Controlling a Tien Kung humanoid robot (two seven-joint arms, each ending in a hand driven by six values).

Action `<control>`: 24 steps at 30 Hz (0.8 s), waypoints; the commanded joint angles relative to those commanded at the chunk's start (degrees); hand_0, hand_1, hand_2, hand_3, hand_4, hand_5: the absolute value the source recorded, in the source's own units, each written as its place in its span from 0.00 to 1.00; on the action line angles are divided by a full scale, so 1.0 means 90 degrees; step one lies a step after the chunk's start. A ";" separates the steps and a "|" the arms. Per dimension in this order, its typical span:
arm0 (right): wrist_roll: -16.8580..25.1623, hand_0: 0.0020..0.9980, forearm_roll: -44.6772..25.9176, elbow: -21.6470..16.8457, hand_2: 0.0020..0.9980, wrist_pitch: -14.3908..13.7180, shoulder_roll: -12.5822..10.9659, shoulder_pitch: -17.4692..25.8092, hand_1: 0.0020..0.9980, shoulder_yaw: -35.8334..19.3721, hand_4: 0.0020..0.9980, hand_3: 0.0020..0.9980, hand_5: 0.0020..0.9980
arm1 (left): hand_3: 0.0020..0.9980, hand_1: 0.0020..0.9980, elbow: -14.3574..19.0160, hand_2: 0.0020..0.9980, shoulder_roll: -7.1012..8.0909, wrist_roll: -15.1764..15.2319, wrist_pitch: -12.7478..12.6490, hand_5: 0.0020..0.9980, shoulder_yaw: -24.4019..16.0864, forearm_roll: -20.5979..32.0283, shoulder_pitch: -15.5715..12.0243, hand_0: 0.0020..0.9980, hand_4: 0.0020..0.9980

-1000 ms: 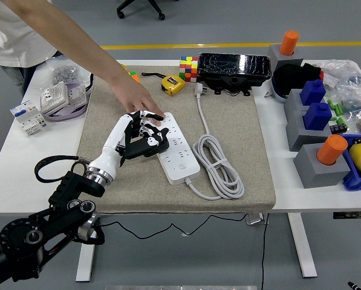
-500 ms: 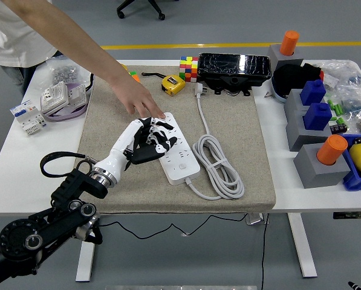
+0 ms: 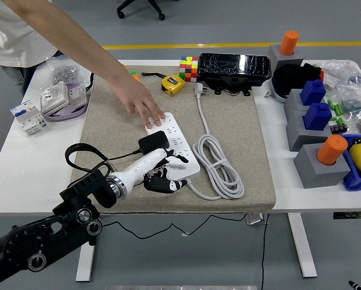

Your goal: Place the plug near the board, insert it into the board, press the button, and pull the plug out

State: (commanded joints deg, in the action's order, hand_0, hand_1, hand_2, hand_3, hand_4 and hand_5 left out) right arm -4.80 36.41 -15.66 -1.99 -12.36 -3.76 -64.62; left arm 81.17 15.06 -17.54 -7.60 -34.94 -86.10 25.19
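A black plug (image 3: 153, 142) stands seated in the white power strip (image 3: 173, 147), on the strip's left side about midway along its length. The strip lies diagonally on a grey felt mat (image 3: 228, 121) that covers the middle of the white table (image 3: 23, 175). Its white cable (image 3: 216, 166) is coiled in loops just beside it to the right, and the cable's own white plug (image 3: 199, 89) rests near the mat's far edge.

The left hand (image 3: 159, 172) lies low over the strip's near end, just below the black plug and not gripping it. Its fingers (image 3: 171, 184) are curled downward at the strip's near-left corner; whether a fingertip is on the strip's button cannot be made out from this angle.

A person's hand (image 3: 141, 103) reaches in from the far left and presses on the strip's far end, fingers flat.

Beyond the strip lie a yellow tape measure (image 3: 173, 84), a colour cube (image 3: 189, 68) and a black box (image 3: 233, 67).
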 joint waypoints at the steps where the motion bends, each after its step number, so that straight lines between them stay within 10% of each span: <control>1: 0.0000 0.52 -0.0002 0.0002 0.64 0.0000 -0.0004 -0.0001 0.63 0.0007 0.89 0.55 0.41 | 0.78 0.06 -0.0018 0.11 -0.0006 -0.0005 -0.0009 0.19 0.0014 -0.0021 0.0002 0.10 0.74; 24: 0.0000 0.52 -0.0004 -0.0026 0.64 -0.0001 -0.0052 -0.0024 0.63 0.0061 0.89 0.55 0.41 | 0.81 0.06 -0.0530 0.11 -0.0170 -0.0304 0.0043 0.18 0.0275 -0.0279 0.0143 0.10 0.78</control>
State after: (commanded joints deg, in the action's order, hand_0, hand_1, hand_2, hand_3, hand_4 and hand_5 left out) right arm -4.80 36.37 -15.90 -2.00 -12.82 -3.97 -64.07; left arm 76.40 13.52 -20.27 -7.21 -32.46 -88.61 26.48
